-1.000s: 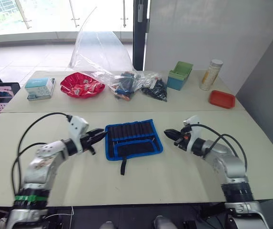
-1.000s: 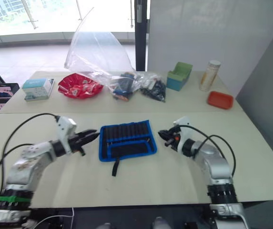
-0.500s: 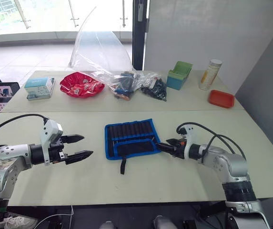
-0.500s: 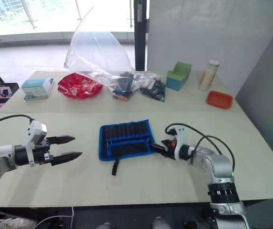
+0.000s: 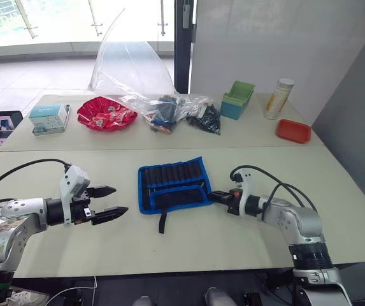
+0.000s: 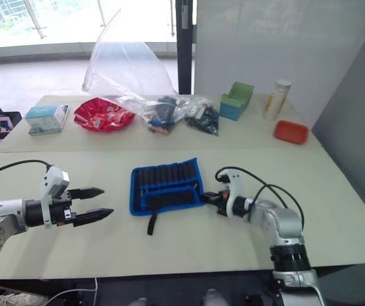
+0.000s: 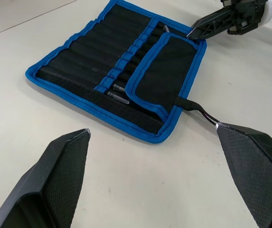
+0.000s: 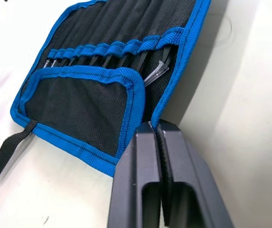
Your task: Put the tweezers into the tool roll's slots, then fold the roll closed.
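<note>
At the tool roll's [image 8: 93,90] edge, right hand [image 8: 156,126] pinches closed.

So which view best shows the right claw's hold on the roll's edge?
The right wrist view: the right claw is shut on the tool roll's blue edging, seen close. The left wrist view catches its tip at that edge; the eye views show it from far off.

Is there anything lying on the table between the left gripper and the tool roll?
Nothing visible. Bare table lies between the open left gripper and the tool roll. The roll's strap trails off its near edge, beside that path.
</note>
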Available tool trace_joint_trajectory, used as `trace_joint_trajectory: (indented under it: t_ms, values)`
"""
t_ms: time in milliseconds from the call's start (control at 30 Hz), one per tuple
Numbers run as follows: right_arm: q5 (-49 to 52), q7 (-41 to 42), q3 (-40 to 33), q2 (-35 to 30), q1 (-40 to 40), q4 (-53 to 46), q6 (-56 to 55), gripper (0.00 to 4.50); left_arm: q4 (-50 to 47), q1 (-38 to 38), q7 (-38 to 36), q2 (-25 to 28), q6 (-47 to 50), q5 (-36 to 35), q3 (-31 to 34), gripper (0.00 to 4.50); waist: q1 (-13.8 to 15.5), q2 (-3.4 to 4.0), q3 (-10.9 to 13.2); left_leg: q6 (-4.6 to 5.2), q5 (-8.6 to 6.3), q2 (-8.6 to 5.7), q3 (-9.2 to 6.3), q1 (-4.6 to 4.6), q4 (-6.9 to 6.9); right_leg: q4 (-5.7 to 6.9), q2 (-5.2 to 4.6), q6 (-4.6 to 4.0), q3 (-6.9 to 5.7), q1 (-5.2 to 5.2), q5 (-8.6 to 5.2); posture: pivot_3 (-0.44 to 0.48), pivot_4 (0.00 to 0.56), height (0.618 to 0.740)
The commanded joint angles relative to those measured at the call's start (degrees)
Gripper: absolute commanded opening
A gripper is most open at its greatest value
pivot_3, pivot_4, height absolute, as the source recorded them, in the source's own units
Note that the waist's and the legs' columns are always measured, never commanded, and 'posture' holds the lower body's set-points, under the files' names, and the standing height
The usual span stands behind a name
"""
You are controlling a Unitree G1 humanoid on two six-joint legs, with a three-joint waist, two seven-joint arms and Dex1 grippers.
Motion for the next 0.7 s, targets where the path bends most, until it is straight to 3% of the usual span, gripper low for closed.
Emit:
trace_joint_trajectory:
  t_ms: [33,233,533,700]
  values:
    - [1.35,0.43,-2.53,-1.05,0.29,-1.13,-1.27,0.05,0.24,-0.76,-0.60,0.46,-0.65,-0.17,0.37,4.50,0.03,0.00,0.00,0.00,0.00,0.00,0.00,0.00,0.00,0.00,0.00,0.00,0.00,0.00,0.00,0.000,0.150,0.738]
    - [3.04,0.39,-2.82,-1.44,0.49,-8.04,-2.57,0.05,1.59,-2.62,-0.74,-0.31,-2.61,1.57,-1.63,4.50,0.23,0.03,0.04,0.00,0.00,-0.02,0.00,-0.08,0.00,-0.02,-0.02,0.00,0.00,-0.06,0.00,0.000,0.150,0.738]
    - [-3.80,-0.80,10.68,-1.52,-1.52,-15.52,-3.94,0.05,2.13,-3.62,-0.73,-0.90,-3.87,3.25,-4.31,4.50,-0.13,0.03,0.05,0.00,0.00,0.01,0.01,-0.17,0.00,0.05,0.01,-0.01,0.00,-0.23,0.00,0.000,0.150,0.738]
    - [-4.70,-1.88,13.12,-0.62,-2.43,-15.69,-3.28,0.05,1.88,-3.12,-0.59,-0.85,-3.80,3.29,-3.90,4.50,0.06,0.01,0.04,-0.01,0.01,-0.04,0.00,-0.58,0.12,0.25,-0.03,-0.01,0.00,-0.63,0.01,0.000,0.150,0.738]
